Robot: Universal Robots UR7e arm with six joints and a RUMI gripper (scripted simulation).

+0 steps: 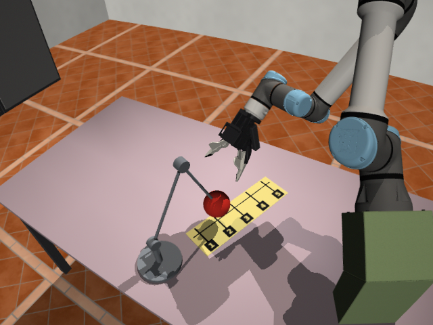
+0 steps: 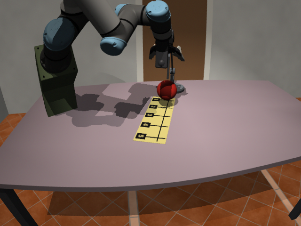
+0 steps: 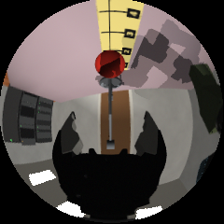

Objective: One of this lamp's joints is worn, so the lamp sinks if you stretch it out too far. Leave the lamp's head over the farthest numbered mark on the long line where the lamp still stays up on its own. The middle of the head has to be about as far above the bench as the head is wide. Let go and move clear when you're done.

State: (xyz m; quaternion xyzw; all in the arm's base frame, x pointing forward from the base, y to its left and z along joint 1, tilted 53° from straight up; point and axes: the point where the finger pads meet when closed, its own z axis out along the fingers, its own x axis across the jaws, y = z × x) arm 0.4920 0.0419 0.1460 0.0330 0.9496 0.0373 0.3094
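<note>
- Near edge, top view: one green pedestal block [image 1: 391, 258] on the desk [image 1: 87, 168], carrying the one grey arm with blue joint caps [image 1: 353, 141].
- One lamp: round grey base [image 1: 168, 267] near the desk's front-left edge, a thin lower rod up to one grey elbow joint [image 1: 181, 164], a second thin rod down to the head.
- One lamp head [image 1: 216, 203]: glossy red ball with darker red patches, hanging above the desk, its shadow falling on the strip's low end.
- Head sits over the low-numbered end of the strip; top view puts it around marks 1 to 2, exterior view [image 2: 166, 90] near mark 1. Exact mark cannot tell.
- One pale yellow strip [image 1: 269, 190] flat on the desk: one long black line, five cross ticks, five black number squares 1 to 5, with 5 farthest from the lamp base.
- One pincer [image 1: 225, 161], black body with two pale fingers, spread wide and gripping nothing, hanging above and just behind the head, apart from it.
- Wrist view: both finger tips frame the lamp rod, head [image 3: 110, 64] beyond them, no contact.
- Far: one dark panel [image 1: 24, 52] at the upper left, tiled floor, grey wall.
</note>
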